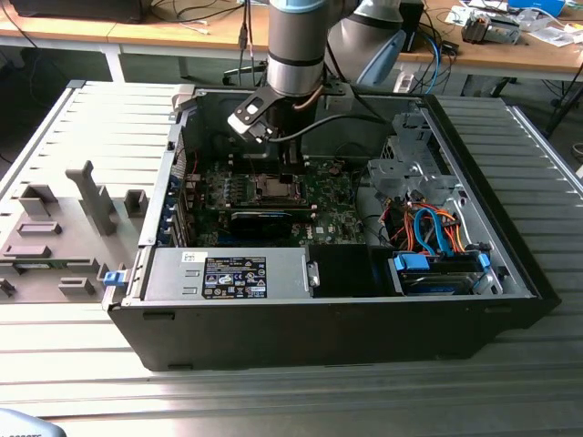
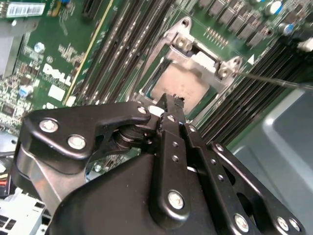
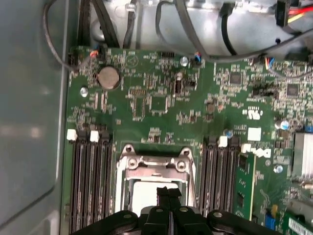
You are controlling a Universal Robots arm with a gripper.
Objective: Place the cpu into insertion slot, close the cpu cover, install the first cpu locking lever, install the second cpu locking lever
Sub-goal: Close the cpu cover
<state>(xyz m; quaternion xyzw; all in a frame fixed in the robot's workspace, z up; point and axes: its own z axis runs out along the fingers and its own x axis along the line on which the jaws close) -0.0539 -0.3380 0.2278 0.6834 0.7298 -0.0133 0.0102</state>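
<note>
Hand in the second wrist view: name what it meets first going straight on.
Probably the cpu, the pale plate lying in the insertion slot: the hand, fingers shut, aims at its near edge. How far above it the tips stand is unclear.

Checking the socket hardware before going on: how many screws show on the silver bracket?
2, in the second wrist view: one screw and another, at the two ends of the bracket beyond the cpu. The tool covers the near side, so more may be hidden.
</note>
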